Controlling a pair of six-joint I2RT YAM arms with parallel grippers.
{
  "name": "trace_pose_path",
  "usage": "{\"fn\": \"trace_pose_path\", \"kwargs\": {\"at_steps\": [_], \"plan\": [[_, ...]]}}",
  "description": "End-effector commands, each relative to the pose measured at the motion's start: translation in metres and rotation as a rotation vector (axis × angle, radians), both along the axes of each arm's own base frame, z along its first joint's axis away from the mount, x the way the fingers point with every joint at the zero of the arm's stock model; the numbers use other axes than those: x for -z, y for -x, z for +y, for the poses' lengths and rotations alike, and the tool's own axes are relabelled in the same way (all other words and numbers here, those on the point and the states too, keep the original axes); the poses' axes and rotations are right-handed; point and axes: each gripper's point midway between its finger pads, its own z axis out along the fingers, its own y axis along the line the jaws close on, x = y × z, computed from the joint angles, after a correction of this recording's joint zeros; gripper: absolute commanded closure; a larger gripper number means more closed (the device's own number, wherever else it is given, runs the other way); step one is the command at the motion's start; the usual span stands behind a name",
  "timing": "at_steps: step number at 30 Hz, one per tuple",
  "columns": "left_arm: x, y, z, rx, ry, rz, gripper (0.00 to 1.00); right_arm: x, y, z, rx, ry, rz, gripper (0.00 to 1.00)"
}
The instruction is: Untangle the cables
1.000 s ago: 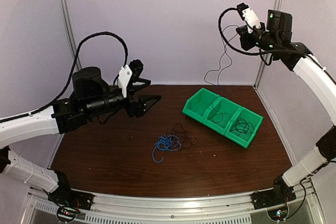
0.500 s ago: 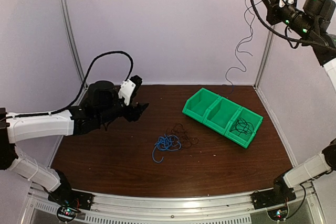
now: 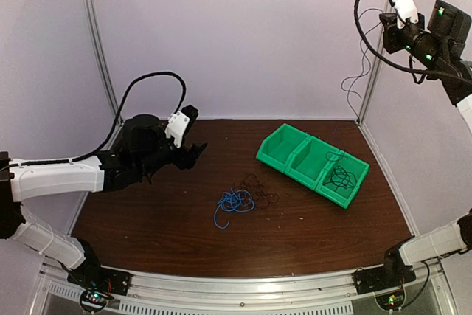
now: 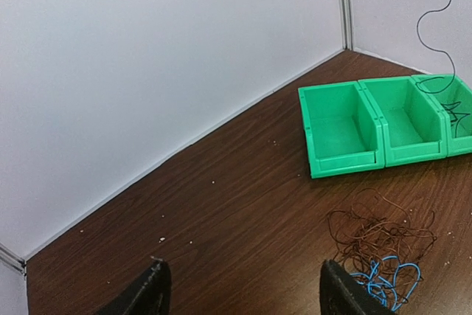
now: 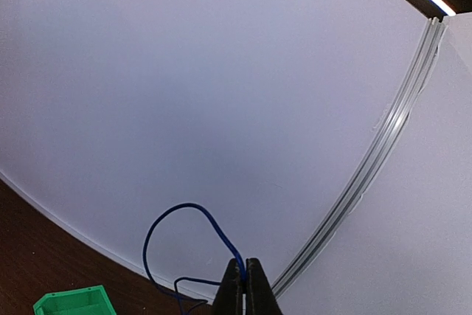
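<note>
Right claw (image 5: 245, 267), high at far right, pinches a thin cable (image 5: 177, 212) hanging down into the right-hand bin (image 3: 338, 198), while the partly open left claw (image 3: 194, 154) hovers closer to the tangle (image 3: 240, 198), which lies rightward and nearer.

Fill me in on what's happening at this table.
The right end effector, raised high by the back right corner, is shut on a thin cable that trails down toward the green bin. The left end effector hangs open over the left of the table, holding nothing. A tangle of blue and dark cables lies mid-table.
</note>
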Motion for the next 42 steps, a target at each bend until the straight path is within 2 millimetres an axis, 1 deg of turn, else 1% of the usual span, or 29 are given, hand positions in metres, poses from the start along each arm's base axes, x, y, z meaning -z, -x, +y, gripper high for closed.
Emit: {"fn": "trace_pose_path", "kwargs": {"at_steps": [1,5,8,11,14,16,17,19,22,24,27,29,32,36,42], "plan": [[-0.014,-0.003,0.004,-0.028,0.015,-0.059,0.3,0.008,0.014,-0.028,0.109,0.008,-0.004,1.0],[-0.017,-0.002,0.006,-0.032,0.021,-0.067,0.3,0.036,0.014,-0.037,0.149,0.034,0.047,1.0],[-0.017,-0.002,0.007,-0.036,0.021,-0.068,0.3,0.053,0.014,-0.043,0.175,0.051,0.077,1.0],[-0.016,-0.003,0.007,-0.036,0.021,-0.066,0.3,0.059,0.015,-0.047,0.192,0.058,0.085,1.0],[-0.015,-0.003,0.006,-0.034,0.019,-0.064,0.3,0.057,0.017,-0.048,0.191,0.054,0.083,1.0],[-0.017,-0.003,0.006,-0.033,0.021,-0.064,0.29,0.06,0.017,-0.046,0.176,0.05,0.094,1.0],[-0.017,-0.003,0.006,-0.034,0.024,-0.065,0.29,0.065,0.016,-0.044,0.164,0.05,0.107,1.0],[-0.019,-0.002,0.007,-0.034,0.025,-0.068,0.3,0.076,0.015,-0.034,0.105,0.05,0.14,1.0],[-0.021,-0.001,0.009,-0.036,0.028,-0.075,0.3,0.091,0.021,-0.014,-0.023,0.057,0.187,1.0],[-0.023,-0.001,0.01,-0.039,0.029,-0.078,0.3,0.101,0.022,-0.008,-0.056,0.049,0.214,1.0],[-0.024,-0.001,0.01,-0.039,0.029,-0.079,0.3,0.125,0.02,-0.01,-0.05,0.04,0.259,1.0],[-0.025,0.0,0.011,-0.039,0.034,-0.081,0.29,0.147,0.017,-0.012,-0.049,0.035,0.305,1.0],[-0.026,0.001,0.011,-0.036,0.038,-0.081,0.29,0.175,0.012,-0.016,-0.035,0.028,0.364,1.0],[-0.029,0.003,0.009,-0.025,0.051,-0.078,0.3,0.221,-0.002,-0.035,0.022,0.031,0.463,1.0],[-0.031,0.004,0.008,-0.016,0.056,-0.078,0.3,0.29,-0.017,-0.063,0.026,-0.033,0.625,1.0]]}}
